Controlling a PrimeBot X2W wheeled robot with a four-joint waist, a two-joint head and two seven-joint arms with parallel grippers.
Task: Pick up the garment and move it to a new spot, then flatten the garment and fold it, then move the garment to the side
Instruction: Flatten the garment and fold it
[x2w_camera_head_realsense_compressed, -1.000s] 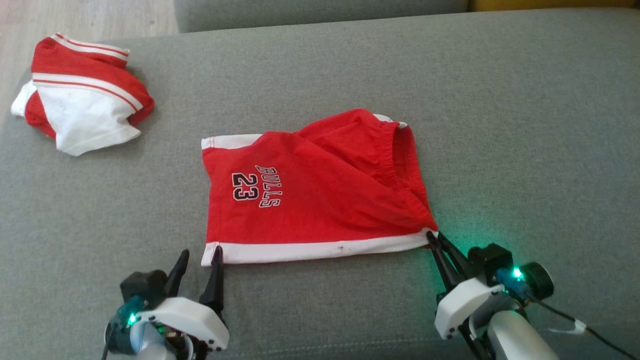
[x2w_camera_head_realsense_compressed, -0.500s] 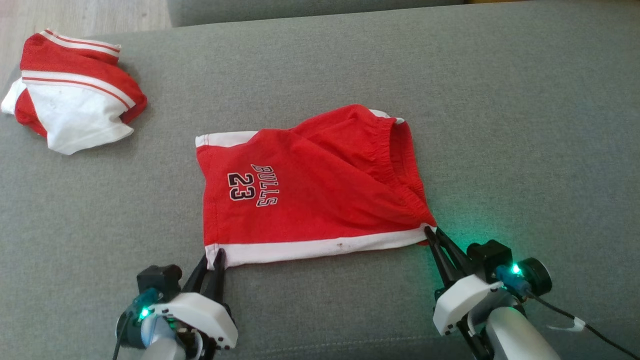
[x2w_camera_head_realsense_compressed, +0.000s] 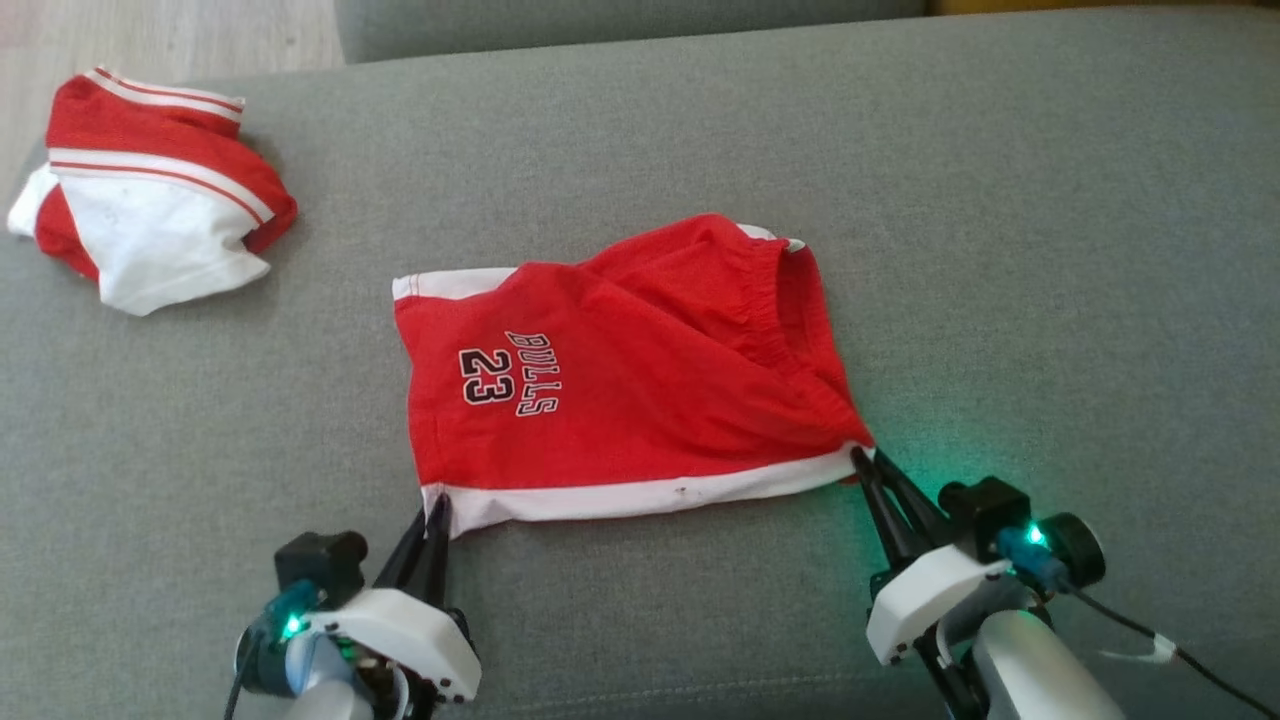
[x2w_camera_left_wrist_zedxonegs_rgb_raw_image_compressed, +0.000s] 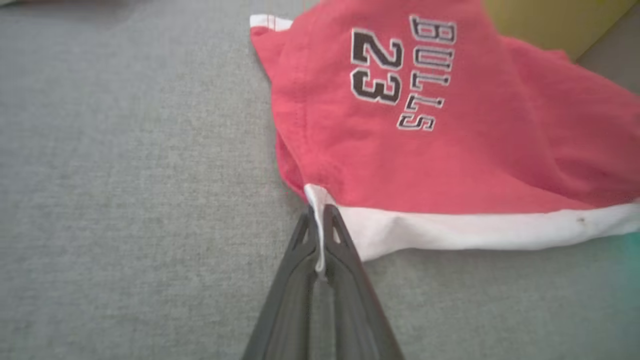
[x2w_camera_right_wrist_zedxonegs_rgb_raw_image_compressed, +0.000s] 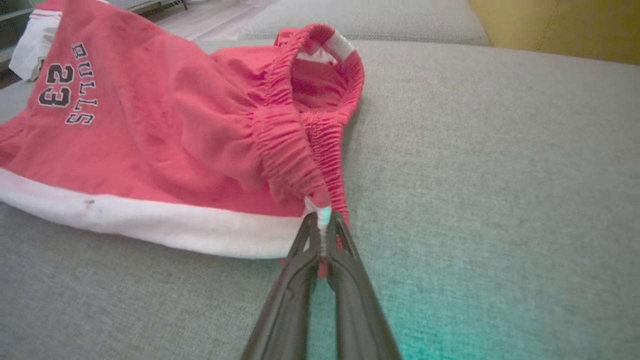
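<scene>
On the grey cushion (x2w_camera_head_realsense_compressed: 1000, 250) lay two garments: red shorts (x2w_camera_head_realsense_compressed: 640, 400) at the centre and a crumpled red-and-white garment (x2w_camera_head_realsense_compressed: 150, 230) far left. Both grippers pinched the shorts' white hem — left gripper (x2w_camera_head_realsense_compressed: 432, 505) at its left corner, right gripper (x2w_camera_head_realsense_compressed: 862, 460) at its right.

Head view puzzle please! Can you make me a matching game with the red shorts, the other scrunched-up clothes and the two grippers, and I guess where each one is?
Things:
1. red shorts
2. crumpled red and white garment
3. left gripper
4. right gripper

Places or states:
A. far left of the grey sofa, lying apart
B. shut on the shorts' near left corner
C. middle of the sofa, printed BULLS 23
D. shut on the shorts' near right corner

Pairs: 1-C, 2-A, 3-B, 4-D.
</scene>
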